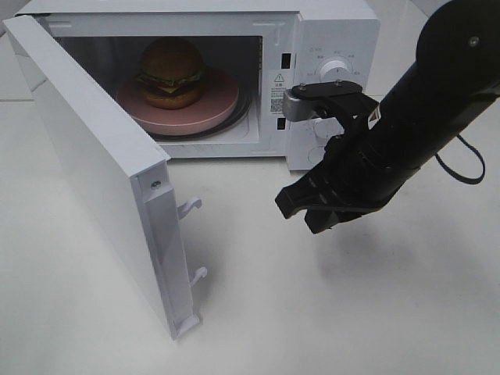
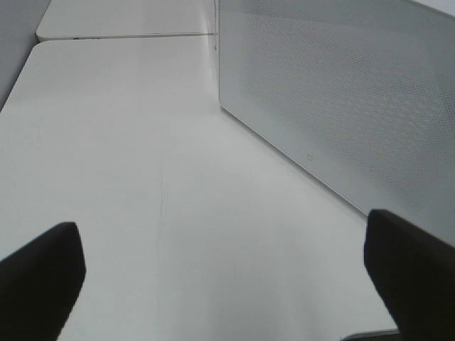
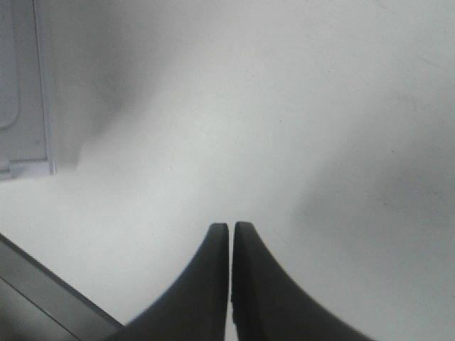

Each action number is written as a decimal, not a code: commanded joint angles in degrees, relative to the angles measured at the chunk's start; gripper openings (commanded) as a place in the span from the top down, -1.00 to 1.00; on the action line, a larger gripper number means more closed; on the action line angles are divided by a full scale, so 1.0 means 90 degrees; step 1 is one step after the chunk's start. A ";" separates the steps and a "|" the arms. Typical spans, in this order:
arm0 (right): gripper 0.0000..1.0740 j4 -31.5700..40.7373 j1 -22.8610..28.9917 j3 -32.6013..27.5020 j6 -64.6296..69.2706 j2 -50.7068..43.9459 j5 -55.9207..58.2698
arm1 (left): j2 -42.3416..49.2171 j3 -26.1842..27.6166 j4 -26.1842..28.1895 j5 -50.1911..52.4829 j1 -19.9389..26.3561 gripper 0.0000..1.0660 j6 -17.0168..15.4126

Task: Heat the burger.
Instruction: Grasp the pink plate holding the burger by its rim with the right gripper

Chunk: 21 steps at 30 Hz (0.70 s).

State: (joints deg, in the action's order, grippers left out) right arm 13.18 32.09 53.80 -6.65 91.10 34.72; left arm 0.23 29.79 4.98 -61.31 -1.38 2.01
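Nearest you, your right gripper (image 1: 301,209) hangs empty over the table (image 1: 351,312), jaws pressed together. Your left gripper (image 2: 224,266) stands wide, holding nothing. Beyond, the open microwave (image 1: 336,31) has a sticker (image 1: 278,92) too small to read. Inside, the burger (image 1: 172,73) sits on a pink plate (image 1: 144,109).

Bright, even light from above, so the white tabletop (image 1: 258,312) nearly washes out. Shadows are soft: a faint one under the arm (image 1: 414,117), another beside the door (image 1: 86,164). Both wrist views look soft, and the fingers (image 3: 199,284) are just dark, blurry shapes with no detail
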 commanded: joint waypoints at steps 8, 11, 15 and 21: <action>0.88 -0.0700 -0.0006 0.0376 -0.3323 -0.0083 0.1210 | 0.0045 -0.0019 0.0025 0.0019 0.0019 -0.88 -0.0013; 0.85 -0.0815 -0.0006 0.0376 -0.4361 -0.0083 0.1261 | 0.0045 -0.0019 0.0025 0.0019 0.0019 -0.88 -0.0013; 0.83 -0.0942 -0.0006 0.0376 -0.5838 -0.0083 0.1248 | 0.0045 -0.0019 0.0025 0.0019 0.0019 -0.88 -0.0013; 0.79 -0.1082 -0.0006 0.0376 -0.7518 -0.0083 0.1127 | 0.0045 -0.0019 0.0025 0.0019 0.0019 -0.88 -0.0013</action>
State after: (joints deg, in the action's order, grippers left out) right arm 4.13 32.09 56.78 -69.44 91.10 44.86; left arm 0.23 29.79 4.98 -61.31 -1.38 2.01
